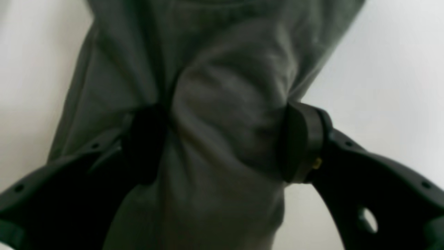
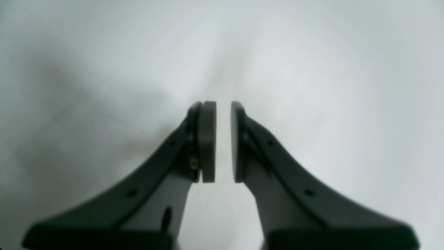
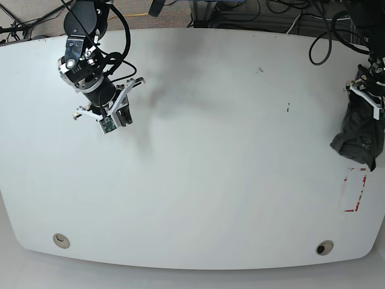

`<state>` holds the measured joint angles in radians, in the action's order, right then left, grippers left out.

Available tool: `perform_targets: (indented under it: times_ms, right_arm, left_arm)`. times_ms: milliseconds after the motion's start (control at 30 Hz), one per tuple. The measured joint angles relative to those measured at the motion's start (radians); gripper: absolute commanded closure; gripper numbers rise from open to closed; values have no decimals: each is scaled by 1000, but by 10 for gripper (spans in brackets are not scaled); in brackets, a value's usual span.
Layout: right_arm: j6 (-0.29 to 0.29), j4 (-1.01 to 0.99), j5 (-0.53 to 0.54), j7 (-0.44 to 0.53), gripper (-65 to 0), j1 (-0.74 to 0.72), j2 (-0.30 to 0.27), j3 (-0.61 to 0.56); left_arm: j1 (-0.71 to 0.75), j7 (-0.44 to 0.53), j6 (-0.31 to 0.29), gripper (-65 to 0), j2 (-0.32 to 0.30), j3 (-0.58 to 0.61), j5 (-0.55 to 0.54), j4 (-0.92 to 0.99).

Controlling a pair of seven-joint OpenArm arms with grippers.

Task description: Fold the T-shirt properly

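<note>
The dark grey T-shirt (image 1: 225, 52) is bunched into a thick wad between the pads of my left gripper (image 1: 223, 139), which is shut on it with the jaws held wide by the cloth. In the base view the T-shirt (image 3: 358, 141) hangs as a crumpled bundle at the table's far right edge, under the left gripper (image 3: 368, 90). My right gripper (image 3: 123, 111) hovers over the far left of the white table (image 3: 210, 150). In its wrist view the right gripper (image 2: 223, 142) is shut to a thin gap, with nothing between the pads.
A red-outlined rectangle (image 3: 355, 189) is marked on the table just in front of the bundle. Two round holes (image 3: 60, 240) (image 3: 325, 247) sit near the front edge. Cables (image 3: 264, 12) lie beyond the far edge.
</note>
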<state>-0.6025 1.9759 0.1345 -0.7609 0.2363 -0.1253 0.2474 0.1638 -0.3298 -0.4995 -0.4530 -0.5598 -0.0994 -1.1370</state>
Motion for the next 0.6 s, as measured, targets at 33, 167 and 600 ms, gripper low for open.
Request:
perform_targets:
  times_ms: [33, 167, 600]
  right_arm:
    - [0, 2, 0, 0, -67, 1, 0, 1]
    - [-35, 8, 0, 0, -65, 7, -2, 2]
    - [-76, 12, -4, 3, -65, 14, 0, 2]
  left_arm:
    - [-1, -15, -19, -458, -12, -18, 3, 14]
    - [-5, -41, -64, -458, -40, -76, 19, 48]
    - [-6, -258, -70, -458, 57, -99, 89, -408]
